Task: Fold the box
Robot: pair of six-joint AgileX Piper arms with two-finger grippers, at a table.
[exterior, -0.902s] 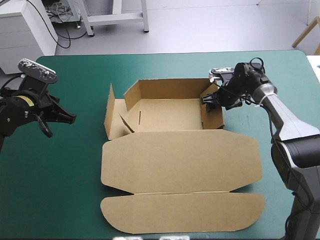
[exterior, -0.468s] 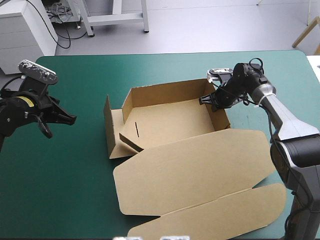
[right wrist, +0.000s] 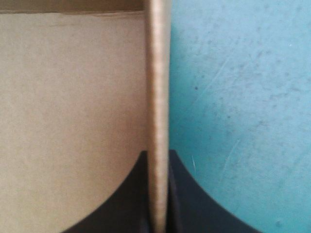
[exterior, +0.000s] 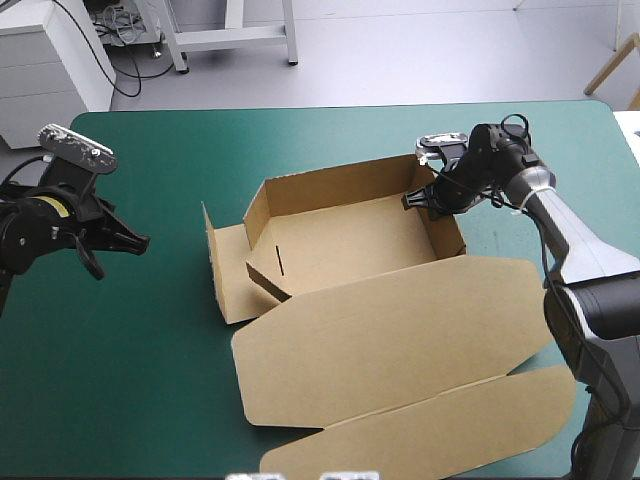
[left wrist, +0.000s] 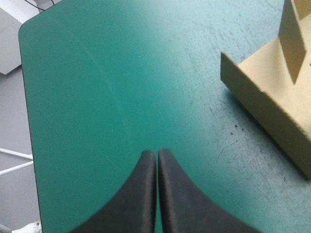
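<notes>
1. The box (exterior: 340, 245) lies at the middle of the bench (exterior: 140, 380) as an open tray, with its lid flat toward the near right corner.
2. Its left end flaps seem not yet tucked.
3. The right claw (exterior: 424, 200) pinches the right wall near its far corner, probably to hold it upright and steer the tray.
4. The left claw (left wrist: 156, 153) is pressed together and empty near the left edge, well apart from the box, likely waiting.
</notes>
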